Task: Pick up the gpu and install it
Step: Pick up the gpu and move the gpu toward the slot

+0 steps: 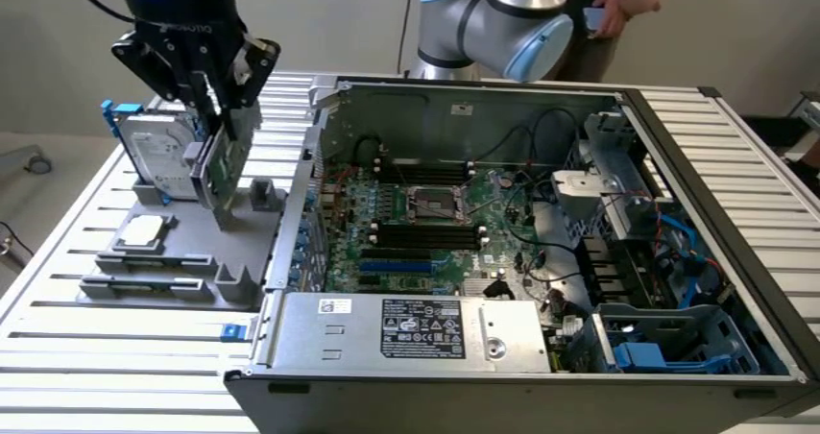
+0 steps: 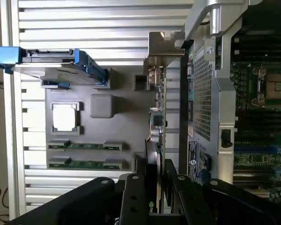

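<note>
Exterior view shows a counter point(image 1: 77, 357) of metal slats, and the fingers point(image 2: 136, 194) hang over its far side, toward the exterior view's left. The open computer case point(image 1: 717, 165) lies flat on the counter, just beside the fingers on the exterior view's right, with its motherboard facing up. Directly under the fingers is a gray holder point(image 1: 167, 261) that carries the spare parts. A silver hard drive point(image 1: 160, 151) with a blue frame stands upright in this holder, close to the fingers on the side away from the case.

The gpu point(image 1: 221, 170) stands upright on its edge between the fingers, at the holder. The fingers are closed on its upper edge, one on each face of the card. I cannot tell if its lower edge is touching the holder. In the wrist view its silver bracket point(image 2: 164, 44) is at the end of the card far from the fingers. Two memory sticks point(image 2: 84, 146) stand on edge in the holder, near the fingers on the hard drive side, and a square processor chip point(image 2: 64, 116) lies between them and the hard drive.
</note>
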